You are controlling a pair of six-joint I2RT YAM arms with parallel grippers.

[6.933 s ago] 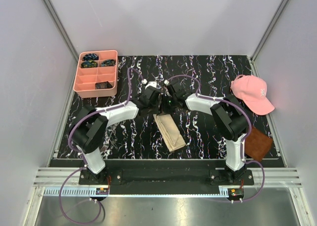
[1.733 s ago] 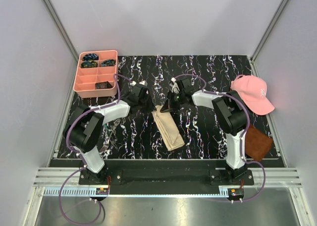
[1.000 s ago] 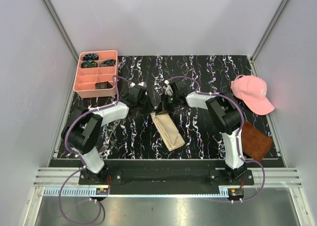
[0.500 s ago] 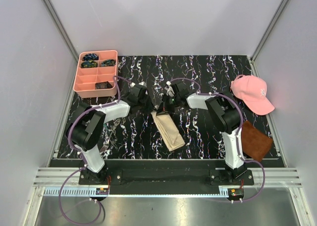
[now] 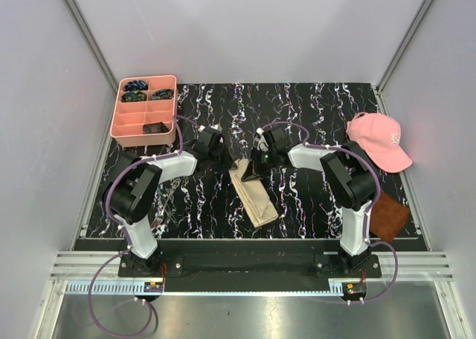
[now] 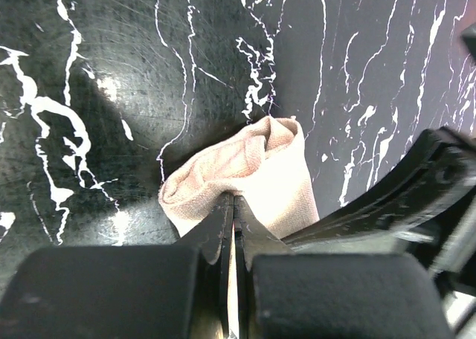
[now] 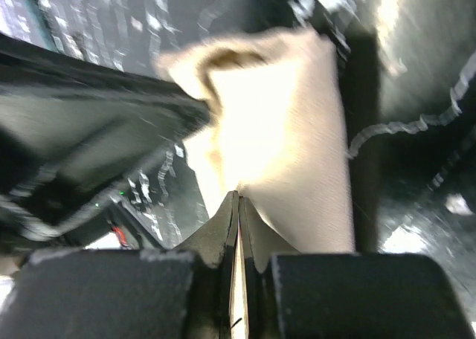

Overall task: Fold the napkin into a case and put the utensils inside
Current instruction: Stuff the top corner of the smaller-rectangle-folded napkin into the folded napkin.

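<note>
While the napkin [image 5: 254,194] lies folded on the dark surface [image 5: 312,108], the left hand [image 6: 233,200] and the right hand [image 7: 238,195] are each shut empty at its puffed end, bulging just ahead of both.

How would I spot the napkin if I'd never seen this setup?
Look at the middle of the black marbled table, between the two arms. The napkin is the narrow folded strip lying slantwise there, its far end next to the shut tips of the left claw and the right claw. It is pale beige, unlike the dark brown cloth square and pink cap at the right.
</note>
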